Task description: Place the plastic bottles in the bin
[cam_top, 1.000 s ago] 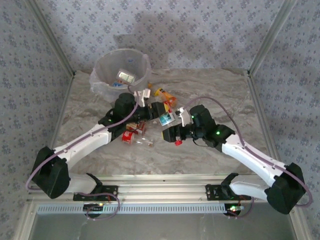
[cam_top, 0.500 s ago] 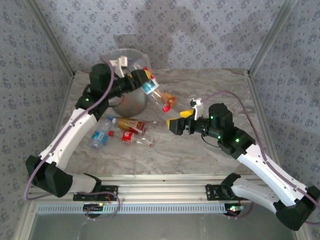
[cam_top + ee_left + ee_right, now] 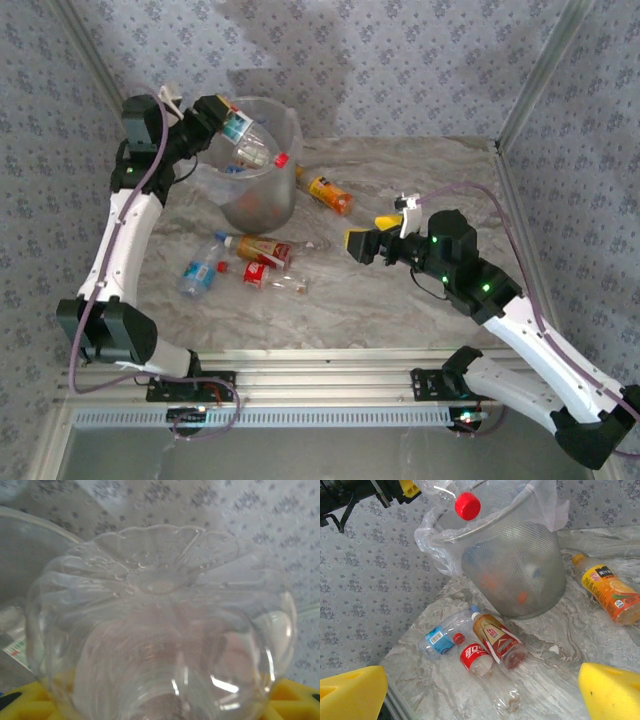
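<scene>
One clear bottle [image 3: 258, 147] clamped in left gripper [image 3: 232, 125], over bin [image 3: 262, 200], right gripper [image 3: 372, 232] spread wide apart

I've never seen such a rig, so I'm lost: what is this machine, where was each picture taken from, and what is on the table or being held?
These are two robot arms bolted at the table's near edge, each ending in a two-finger gripper with yellow pads. The wide picture looks down from above and behind them; the other two come from a camera on each wrist. The left gripper is shut on a clear bottle with a red cap, held over the bin; its wrist camera sees that bottle's base. The right gripper is open and holds nothing. On the table lie an orange juice bottle beside the bin and a cluster of three more bottles nearer the arms.
</scene>
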